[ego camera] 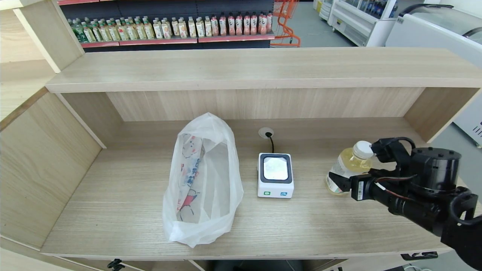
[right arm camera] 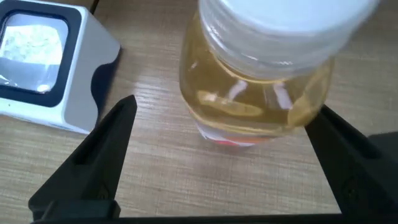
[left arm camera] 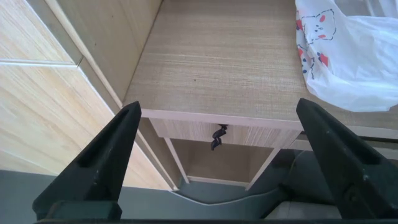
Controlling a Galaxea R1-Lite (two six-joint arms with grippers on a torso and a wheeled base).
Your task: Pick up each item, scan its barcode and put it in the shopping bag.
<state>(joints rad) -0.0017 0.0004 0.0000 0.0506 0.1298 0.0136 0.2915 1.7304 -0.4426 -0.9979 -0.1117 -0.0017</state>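
Observation:
A clear bottle (ego camera: 350, 163) of yellow liquid with a white cap stands upright at the right of the wooden counter (ego camera: 113, 210). My right gripper (ego camera: 357, 165) is open around it, one finger on each side. In the right wrist view the bottle (right arm camera: 261, 81) sits between the spread fingers (right arm camera: 93, 168) with a gap on the left side only. The white scanner (ego camera: 275, 175) is at mid-counter, and the white plastic shopping bag (ego camera: 203, 180) lies open to its left. My left gripper (left arm camera: 217, 162) is open and holds nothing, low in front of the counter's front left edge.
The scanner's black cable (ego camera: 271, 143) runs to a hole in the counter behind it. A raised shelf (ego camera: 263, 67) overhangs the back, and side walls (ego camera: 45, 158) close both ends. Bare wood lies between scanner and bottle. The bag's corner (left arm camera: 348, 56) shows in the left wrist view.

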